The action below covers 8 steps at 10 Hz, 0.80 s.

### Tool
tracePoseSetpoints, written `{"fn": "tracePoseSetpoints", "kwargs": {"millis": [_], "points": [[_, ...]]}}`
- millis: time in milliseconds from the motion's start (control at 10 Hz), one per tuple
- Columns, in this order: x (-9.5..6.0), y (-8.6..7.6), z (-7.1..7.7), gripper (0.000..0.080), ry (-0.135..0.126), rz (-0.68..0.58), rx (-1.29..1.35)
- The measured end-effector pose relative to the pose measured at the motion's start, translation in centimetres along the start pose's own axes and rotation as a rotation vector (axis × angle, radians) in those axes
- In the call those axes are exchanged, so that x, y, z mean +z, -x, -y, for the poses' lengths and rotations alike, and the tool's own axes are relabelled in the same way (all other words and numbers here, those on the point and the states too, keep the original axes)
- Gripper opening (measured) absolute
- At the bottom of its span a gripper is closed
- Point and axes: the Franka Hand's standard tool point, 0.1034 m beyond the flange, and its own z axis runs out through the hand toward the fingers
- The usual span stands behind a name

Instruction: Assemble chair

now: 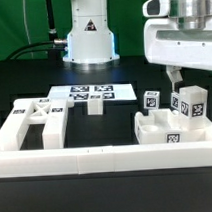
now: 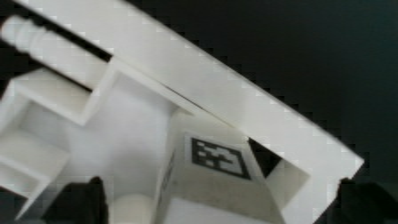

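Panda arm (image 1: pixel 181 31) comes down from above over the exterior view's right side of the black surface (image 1: pixel 115 119), wrist upright and fingers (image 1: pixel 173 83) pointing straight down at a tagged post (image 1: pixel 191 103) standing near the right edge. In the wrist view the dark fingers stand apart on either side of a tagged white face, with broad white panels of the chair filling much of the rest of that picture. They only flank the piece and do not pinch it. The chair lies in loose parts. A second tagged post (image 1: pixel 152 100) stands just beside the first, toward the middle. A low open panel piece (image 1: pixel 163 133) sits under the first post and in front of the second, near the right corner closest to the camera. A cross-braced side (image 1: pixel 35 122) lies flat by the left edge. A small block (image 1: pixel 94 104) stands mid-surface, just in front of the marker board (image 1: pixel 88 92), which lies toward the far edge below the arm's base (image 1: pixel 89 40). A long rail (image 1: pixel 106 159) runs along the near edge.
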Motion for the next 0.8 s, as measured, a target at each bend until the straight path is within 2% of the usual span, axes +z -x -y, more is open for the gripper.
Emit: {"fn": "tracePoseSetpoints", "kwargs": {"millis": [800], "points": [[-0.09, -0.48, 0.16, 0.0649, 0.028, 0.003, -0.767]]}}
